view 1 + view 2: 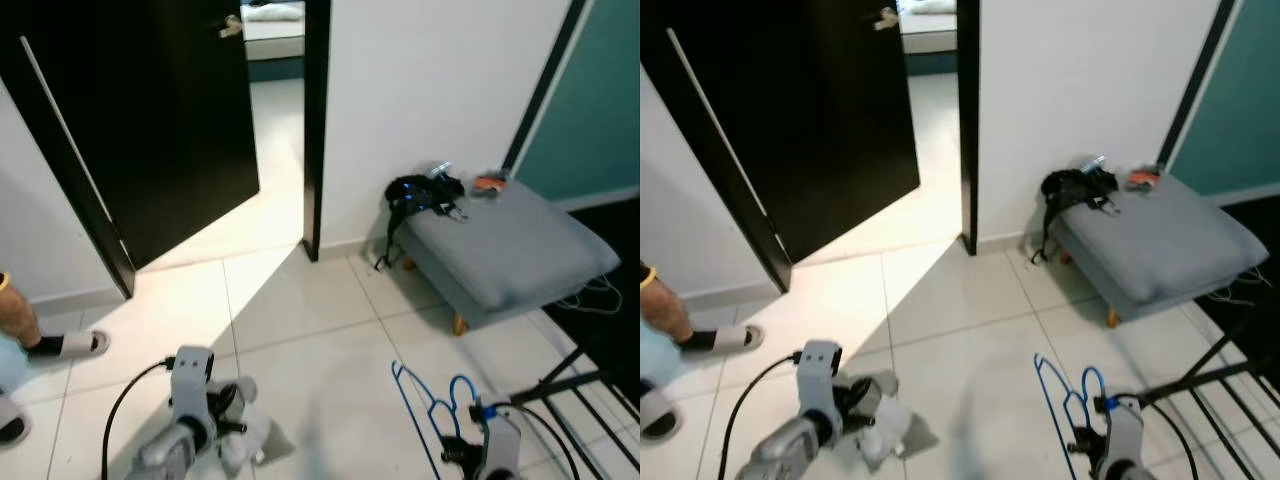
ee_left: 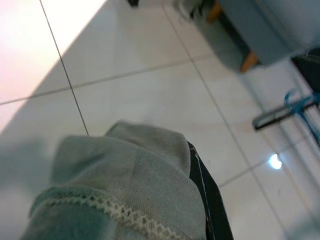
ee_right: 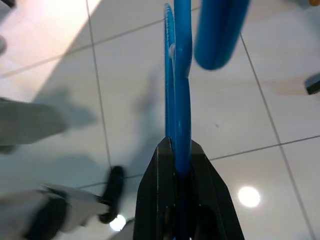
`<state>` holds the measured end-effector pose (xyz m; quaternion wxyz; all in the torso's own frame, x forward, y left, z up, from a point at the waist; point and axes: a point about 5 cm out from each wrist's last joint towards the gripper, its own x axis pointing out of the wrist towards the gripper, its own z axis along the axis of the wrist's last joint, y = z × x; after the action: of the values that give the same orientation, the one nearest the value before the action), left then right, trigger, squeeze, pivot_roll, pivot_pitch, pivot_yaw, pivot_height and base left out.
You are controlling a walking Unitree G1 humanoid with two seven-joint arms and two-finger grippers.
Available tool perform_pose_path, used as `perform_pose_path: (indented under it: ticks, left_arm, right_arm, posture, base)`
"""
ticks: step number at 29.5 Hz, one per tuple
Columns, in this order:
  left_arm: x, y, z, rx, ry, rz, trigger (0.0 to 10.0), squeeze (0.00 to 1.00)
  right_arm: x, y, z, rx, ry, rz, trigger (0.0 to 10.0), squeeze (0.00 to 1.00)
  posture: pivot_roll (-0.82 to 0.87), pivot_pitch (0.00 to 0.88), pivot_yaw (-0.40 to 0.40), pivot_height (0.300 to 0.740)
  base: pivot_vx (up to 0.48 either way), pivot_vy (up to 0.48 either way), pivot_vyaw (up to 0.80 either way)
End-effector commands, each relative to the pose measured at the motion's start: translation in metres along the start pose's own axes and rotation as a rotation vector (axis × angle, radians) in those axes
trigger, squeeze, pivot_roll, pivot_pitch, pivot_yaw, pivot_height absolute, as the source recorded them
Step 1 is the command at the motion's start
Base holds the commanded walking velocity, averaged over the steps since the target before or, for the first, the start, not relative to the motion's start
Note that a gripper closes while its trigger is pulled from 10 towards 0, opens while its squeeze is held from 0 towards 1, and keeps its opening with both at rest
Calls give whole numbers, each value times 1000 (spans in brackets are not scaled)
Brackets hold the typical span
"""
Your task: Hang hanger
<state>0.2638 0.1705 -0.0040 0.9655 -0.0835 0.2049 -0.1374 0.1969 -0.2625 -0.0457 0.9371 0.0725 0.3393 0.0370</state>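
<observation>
The right gripper (image 3: 182, 170) clamps the thin blue wire hanger (image 1: 425, 400), its length pointing forward. The black metal drying rack (image 1: 590, 395) lies just right of it. The left gripper (image 1: 225, 415) grips pale grey knit cloth (image 2: 125, 185).

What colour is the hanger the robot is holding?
Blue. The hanger shows best in the right wrist view, clamped between the right gripper's black fingers.

Glossy pale tiles (image 1: 300, 300) reflect light, the blue hanger (image 3: 182, 90) looks smooth and shiny like coated wire or plastic, the grey cloth (image 2: 125, 185) shows knit with lace trim, and the stool's (image 1: 510, 245) cushion is matt fabric.
</observation>
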Motion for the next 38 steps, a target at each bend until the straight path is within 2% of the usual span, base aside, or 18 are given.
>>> perform_pose_path:
  ticks: [1, 13, 27, 35, 38]
  left_arm:
    - [-4, 4, -6, -3, 15, 13, 10000, 0]
    - [-4, 4, -4, -1, 7, 7, 10000, 0]
    - [-4, 4, -3, 1, -3, 4, 10000, 0]
    - [-5, 5, -2, 2, -11, 3, 10000, 0]
    - [-5, 4, -2, 4, -15, 3, 10000, 0]
  right_arm:
    - [2, 3, 1, -3, -12, 8, 10000, 0]
    - [1, -1, 5, -14, -21, 20, 10000, 0]
    - [5, 5, 8, -32, -37, 54, 10000, 0]
    - [0, 0, 3, -34, -29, 53, 10000, 0]
    - [-3, -4, 8, -43, -54, 70, 10000, 0]
  posture:
    - [27, 74, -35, 740]
    - [25, 90, -28, 740]
    - [24, 99, -24, 740]
    - [24, 102, -23, 740]
    - [24, 102, -24, 740]
  base:
    - [0, 0, 788]
    - [0, 0, 788]
    - [0, 0, 788]
    - [0, 0, 788]
    - [0, 0, 788]
